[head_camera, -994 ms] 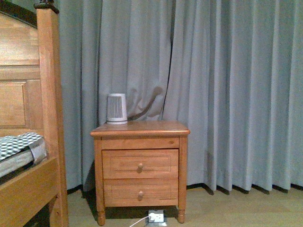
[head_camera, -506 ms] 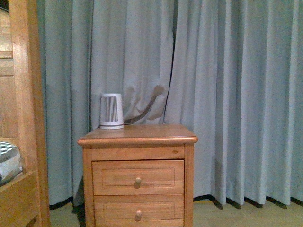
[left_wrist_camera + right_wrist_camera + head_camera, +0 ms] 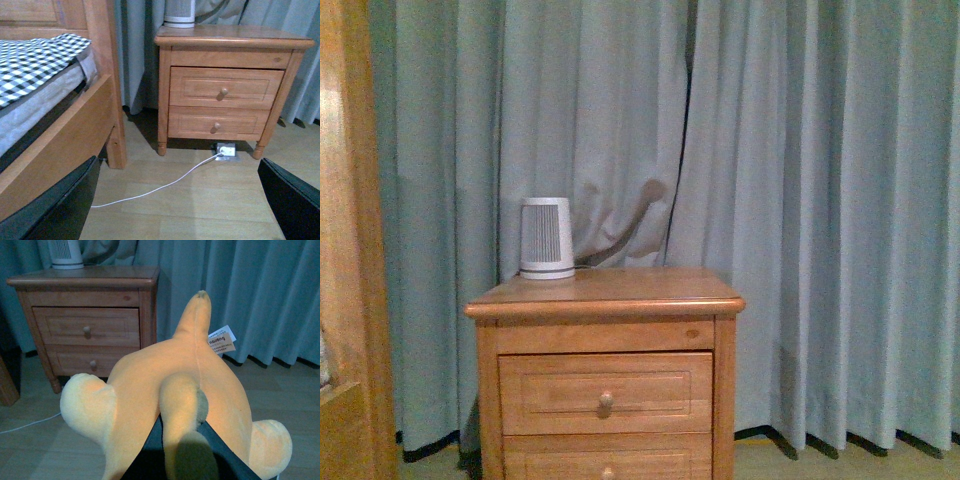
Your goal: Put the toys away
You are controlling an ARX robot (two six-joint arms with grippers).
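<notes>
Grey-blue curtains (image 3: pixel 800 200) hang behind a wooden nightstand (image 3: pixel 610 336), whose lower drawer is cut off in the front view. A white ribbed device (image 3: pixel 546 238) stands at the far left of its tabletop (image 3: pixel 640 290). A bed (image 3: pixel 45 125) with checked bedding sits to the left. The left tool (image 3: pixel 179 170) is spread wide and empty above the floor (image 3: pixel 200 200). The right tool (image 3: pixel 186 455), mostly hidden, pinches a limb of the yellow-orange plush toy (image 3: pixel 150 385), whose face is out of sight. Its tag (image 3: pixel 222 342) seems to read "nailong".

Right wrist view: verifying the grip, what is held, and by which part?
The soft yellow-orange plush toy, pinched by the right gripper on a stubby protruding limb.
</notes>
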